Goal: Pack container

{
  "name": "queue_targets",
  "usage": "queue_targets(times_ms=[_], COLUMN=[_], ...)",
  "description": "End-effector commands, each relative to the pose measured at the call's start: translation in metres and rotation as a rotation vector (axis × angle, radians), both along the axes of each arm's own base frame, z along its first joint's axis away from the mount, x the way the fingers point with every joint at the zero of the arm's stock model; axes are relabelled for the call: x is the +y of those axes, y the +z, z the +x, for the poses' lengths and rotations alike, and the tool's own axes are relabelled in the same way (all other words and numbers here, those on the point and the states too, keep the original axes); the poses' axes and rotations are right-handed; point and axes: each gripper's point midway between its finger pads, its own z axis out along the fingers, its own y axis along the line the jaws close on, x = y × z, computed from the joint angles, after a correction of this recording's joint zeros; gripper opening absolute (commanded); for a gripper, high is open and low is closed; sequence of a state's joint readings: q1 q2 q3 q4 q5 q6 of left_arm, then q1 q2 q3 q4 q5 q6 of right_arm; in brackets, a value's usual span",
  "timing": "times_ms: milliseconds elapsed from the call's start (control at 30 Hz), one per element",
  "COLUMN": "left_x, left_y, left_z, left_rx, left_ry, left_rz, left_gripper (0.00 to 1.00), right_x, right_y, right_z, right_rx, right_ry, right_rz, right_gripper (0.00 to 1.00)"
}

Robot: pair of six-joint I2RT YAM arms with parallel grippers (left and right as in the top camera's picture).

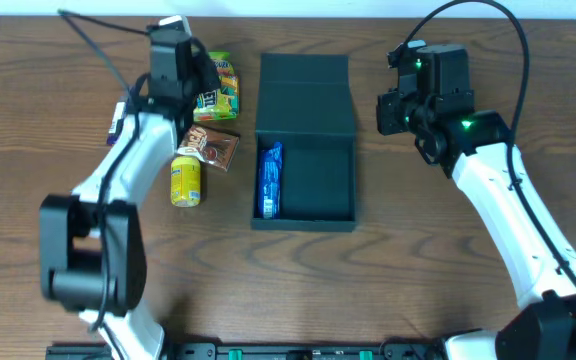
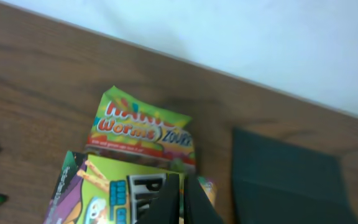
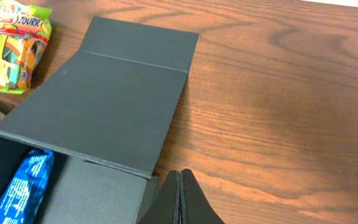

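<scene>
Found the container (image 1: 318,180) mid-table between the arms, flap lid (image 1: 305,95) laid back, blue pack (image 1: 270,180) along its left wall. Judged light, stiff, matte: best pinched at the flap's free edge. Saw right gripper (image 3: 180,199) closed, empty. Could not tell whether left gripper (image 2: 182,202) pinched the pretzel pack (image 2: 104,193).

Dark brown wood-grain bench (image 1: 418,260), plain pale surface (image 2: 260,37) beyond its far edge, black rail (image 1: 298,351) along its near edge, soft even light.

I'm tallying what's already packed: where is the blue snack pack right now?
Overhead view: the blue snack pack lies inside the open container, along its left wall, just right of the brown packet.
</scene>
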State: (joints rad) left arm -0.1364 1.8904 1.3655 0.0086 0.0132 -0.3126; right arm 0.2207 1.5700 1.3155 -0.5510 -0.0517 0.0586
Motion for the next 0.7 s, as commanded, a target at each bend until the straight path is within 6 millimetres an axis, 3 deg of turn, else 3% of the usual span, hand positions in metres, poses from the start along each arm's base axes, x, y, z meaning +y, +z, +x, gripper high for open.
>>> queue_targets(times_ms=[0,200,367,500,667], left_x=[0.01,0.024,0.023,0.023,0.024], left_y=[0.029,0.015,-0.007,-0.042,-0.093], left_z=[0.037,0.091,0.122,0.128,0.119], left_rx=[-0.054,0.008,0.02,0.06,0.172], left_ry=[-0.015,-0.046,-0.084,-0.089,-0.106], left_rz=[0.082,0.176,0.237,0.234,0.236], left_gripper=[0.06,0.06,0.08,0.08,0.09], right_x=[-0.002,-0.002,-0.002,-0.002,-0.003], right_y=[0.009,0.009,0.009,0.008,0.005], right_z=[0.004,0.004,0.004,0.002,0.0], right_rx=[-0.032,-0.023,-0.014,0.002,0.022], right_ry=[0.003,-0.022,-0.051,-0.081,-0.093], right_rz=[-0.006,0.018,0.045,0.071,0.077], right_gripper=[0.02,0.01,0.01,0.02,0.01])
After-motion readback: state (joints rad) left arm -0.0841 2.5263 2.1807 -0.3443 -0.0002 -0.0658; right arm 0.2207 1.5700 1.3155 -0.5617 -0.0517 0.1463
